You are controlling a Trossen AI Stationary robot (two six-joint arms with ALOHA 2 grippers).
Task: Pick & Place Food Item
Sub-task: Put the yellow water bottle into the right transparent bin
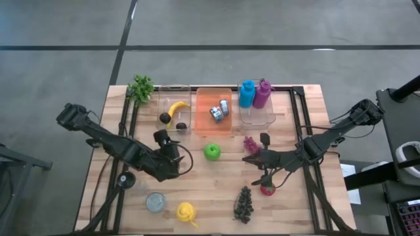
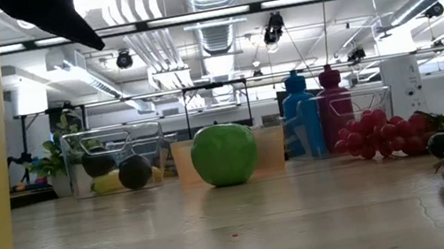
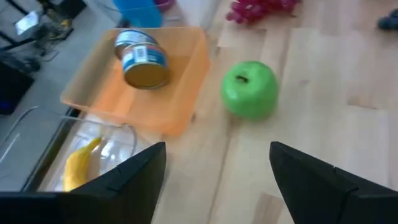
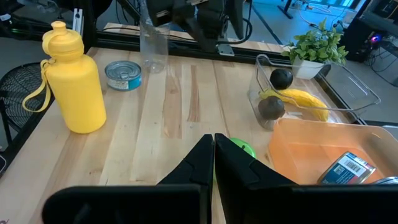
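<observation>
**Left hand open above the board, green apple free on the wood**

My left gripper (image 1: 172, 147) hangs over the wooden table (image 1: 131, 196) with its two dark fingers (image 3: 134, 174) spread well apart and nothing between them. It sits just in front of the clear plastic bin (image 1: 174, 109), which holds a yellow banana (image 1: 177, 107) and two dark round fruits, avocados perhaps; the view is too coarse to be sure.

The round green apple (image 1: 212, 152) lies bare on the table, near the front edge of the shallow orange tray (image 1: 214, 124), apart from my fingers. Two tin cans (image 1: 219, 110) lie in that tray.

My right gripper (image 1: 252, 159) waits to the apple's right, fingers pressed together on nothing, beside a bunch of red grapes (image 1: 250, 143).

Towards the front edge: a yellow plastic bottle (image 1: 187, 212), a flat tin (image 1: 155, 202), a bunch of dark grapes (image 1: 243, 204).
</observation>
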